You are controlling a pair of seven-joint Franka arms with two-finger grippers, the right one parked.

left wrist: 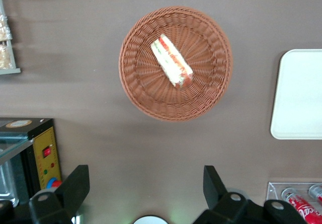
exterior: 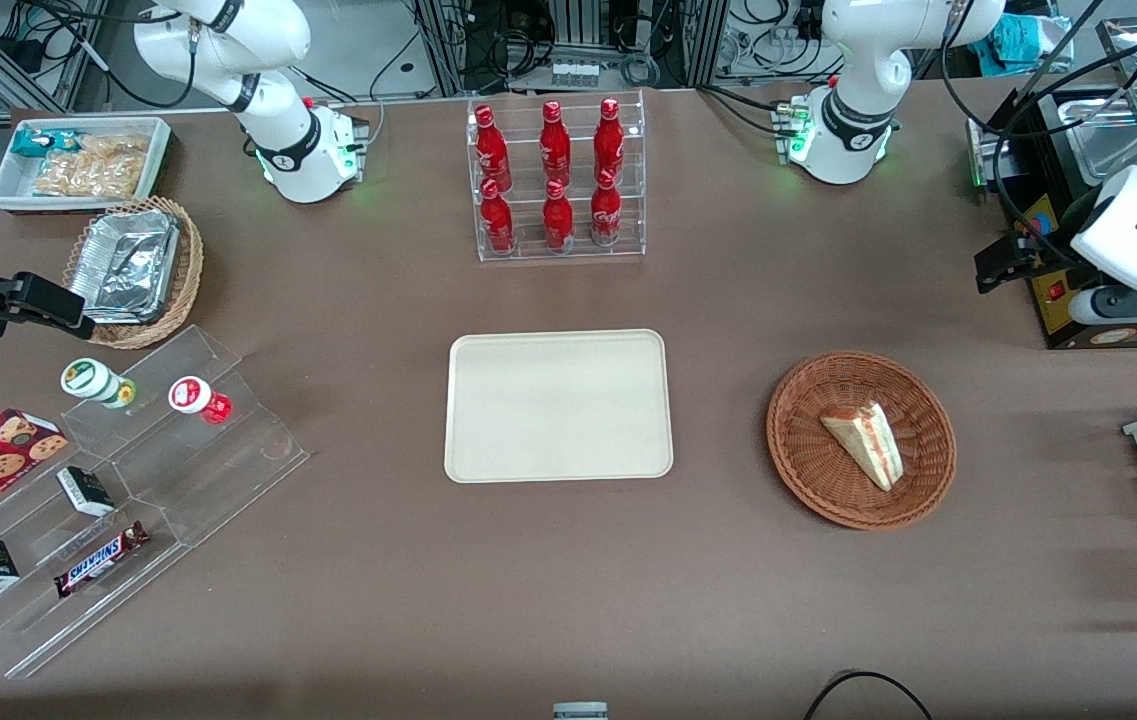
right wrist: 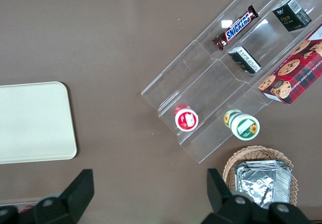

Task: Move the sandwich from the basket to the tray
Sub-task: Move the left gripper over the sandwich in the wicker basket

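Reddish-brown wicker frames my target: the sandwich (left wrist: 172, 61) lies inside the basket (left wrist: 132, 78), slightly off its centre, flat on one side with its layered cut edge showing red and green. My gripper (left wrist: 146, 189) hangs high above the tabletop (exterior: 528, 580), out toward my own end of it and farther from the front camera than the basket, with nothing between the fingers (left wrist: 74, 184), which stand wide apart. The tray (exterior: 558, 405) sits well apart from the basket, toward the middle of the tabletop, with nothing on it.

As I judge it, the step in hand is the approach and grasp. To do it well I should travel over the basket until the wedge sits midway between my fingers, then turn the wrist so they close across the narrow bread faces, not along its length. The wedge lies at a slant in the basket, so that turn matters. I should come straight down, stopping before the fingertips press into the weave, and keep clear of the basket's raised rim. The clear wrap looks slippery and the bread soft, so I would close gently: enough to hold, not enough to crush the filling. Lifting should be straight up, high enough to clear the rim before moving toward the tray.
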